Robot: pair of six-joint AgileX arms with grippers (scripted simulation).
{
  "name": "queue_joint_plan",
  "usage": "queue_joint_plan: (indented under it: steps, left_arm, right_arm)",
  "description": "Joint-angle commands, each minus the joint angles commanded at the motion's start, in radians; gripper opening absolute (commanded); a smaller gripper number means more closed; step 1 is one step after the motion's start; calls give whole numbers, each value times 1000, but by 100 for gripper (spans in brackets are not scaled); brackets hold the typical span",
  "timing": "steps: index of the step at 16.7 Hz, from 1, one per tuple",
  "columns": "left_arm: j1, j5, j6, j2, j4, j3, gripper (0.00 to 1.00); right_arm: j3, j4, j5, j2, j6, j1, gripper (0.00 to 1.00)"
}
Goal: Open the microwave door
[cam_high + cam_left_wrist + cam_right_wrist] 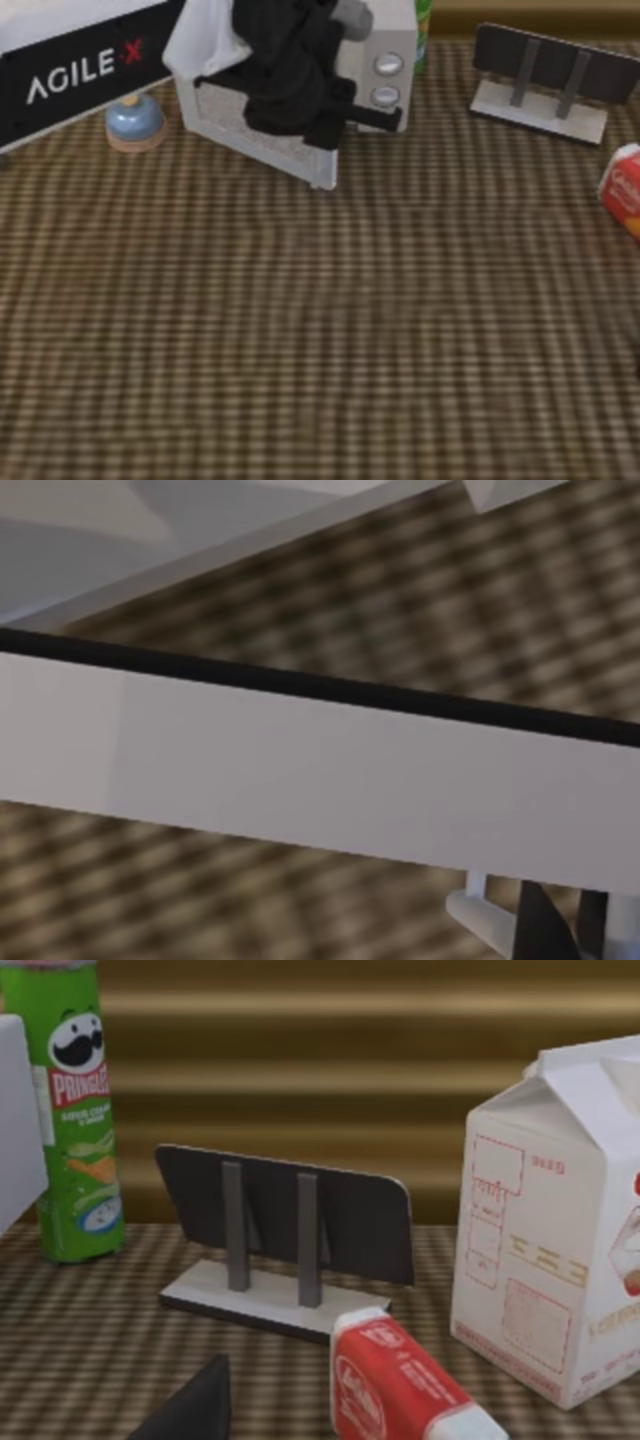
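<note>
The white microwave (400,30) stands at the table's far edge, with two silver knobs (388,65) on its right panel. The microwave door (230,125), hinged at the left, is swung out at an angle toward the front. My left arm reaches over the microwave, and my left gripper (335,130) is at the door's free end. In the left wrist view the door's white edge (300,770) crosses the frame. There my left gripper (565,925) is shut on the pale bar handle (480,915). A dark part of my right gripper (195,1410) shows at the right, parked.
A blue bell (134,122) sits left of the microwave beside my left arm's black AgileX link (80,70). A dark panel on a white base stands at the back right, and a red carton (622,188) lies near the right edge. Also there are a green Pringles can (75,1120) and a white milk carton (560,1230).
</note>
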Motion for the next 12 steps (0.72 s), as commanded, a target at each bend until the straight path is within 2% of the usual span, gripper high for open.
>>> queue_joint_plan:
  steps: [7,12]
  left_arm:
    - [0,0,0,0,0,0,0]
    - [10,34,51,-35,19,-50,0]
  right_arm:
    - [0,0,0,0,0,0,100]
    - [0,0,0,0,0,0,100]
